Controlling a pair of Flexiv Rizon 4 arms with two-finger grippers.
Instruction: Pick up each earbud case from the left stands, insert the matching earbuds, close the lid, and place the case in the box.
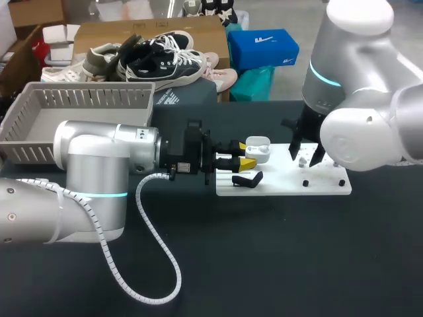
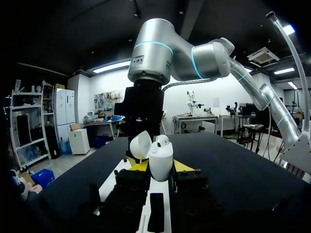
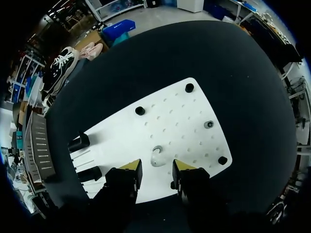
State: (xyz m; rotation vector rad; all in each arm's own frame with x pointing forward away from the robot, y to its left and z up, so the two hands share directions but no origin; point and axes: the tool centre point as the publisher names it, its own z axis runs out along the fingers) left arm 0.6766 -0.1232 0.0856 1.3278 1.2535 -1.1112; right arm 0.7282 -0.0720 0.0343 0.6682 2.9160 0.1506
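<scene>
A white earbud case (image 2: pixel 161 160) stands upright between the yellow tips of my left gripper (image 2: pixel 158 167), which is shut on it. Its lid (image 2: pixel 141 144) is tipped open and one earbud (image 2: pixel 163 141) sits in the top. In the head view the case (image 1: pixel 258 148) hangs over the left end of the white pegboard (image 1: pixel 324 188), held by my left gripper (image 1: pixel 245 154). My right gripper (image 3: pixel 157 167) points down at the board (image 3: pixel 175 116), open, with a white earbud (image 3: pixel 156 156) lying on the board just ahead of its tips. My right gripper (image 1: pixel 305 154) stands over the board's middle.
A grey slatted basket (image 1: pixel 86 99) sits at the table's back left. Black stands (image 3: pixel 78 141) rise at the board's left end, and small black pegs (image 3: pixel 189 88) dot its corners. A white cable loop (image 1: pixel 155 251) from my left arm lies on the dark table.
</scene>
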